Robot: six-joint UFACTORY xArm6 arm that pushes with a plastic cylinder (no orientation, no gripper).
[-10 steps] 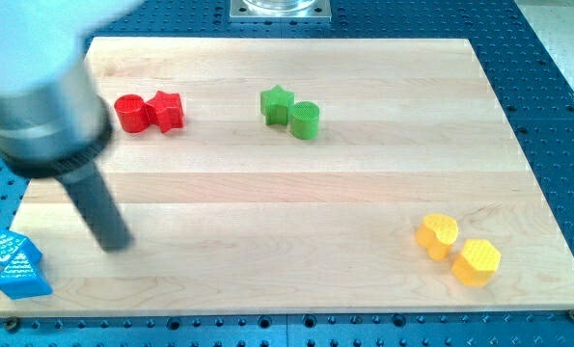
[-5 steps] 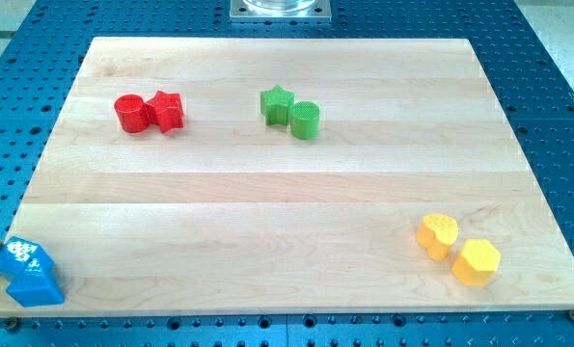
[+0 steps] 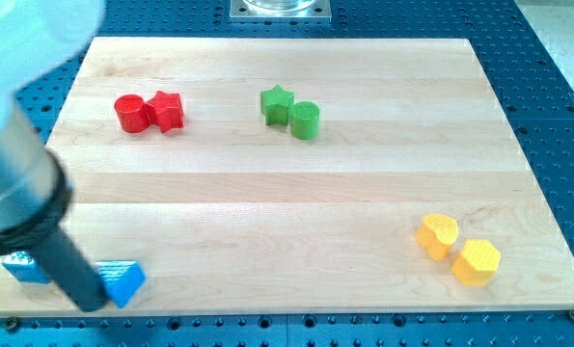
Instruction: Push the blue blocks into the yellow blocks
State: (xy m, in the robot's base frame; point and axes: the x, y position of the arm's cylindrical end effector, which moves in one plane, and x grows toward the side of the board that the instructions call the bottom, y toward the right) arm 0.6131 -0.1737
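Note:
Two blue blocks lie near the board's bottom left corner. One blue triangular block (image 3: 123, 281) shows just right of my rod. The other blue block (image 3: 22, 266) peeks out left of the rod, its shape mostly hidden. My tip (image 3: 90, 301) sits between them, touching the triangular block's left side. Two yellow blocks stand at the bottom right, touching: a rounded one (image 3: 438, 235) and a hexagonal one (image 3: 478, 261). The arm's grey body covers the view's left edge.
A red cylinder (image 3: 129, 113) and a red star (image 3: 167, 110) touch at the top left. A green star (image 3: 276, 103) and a green cylinder (image 3: 305, 120) touch at the top middle. The wooden board (image 3: 287, 193) lies on a blue perforated table.
The rod swung back in from the view's left. The two blue blocks have separated; the triangular one slid right along the board's bottom edge.

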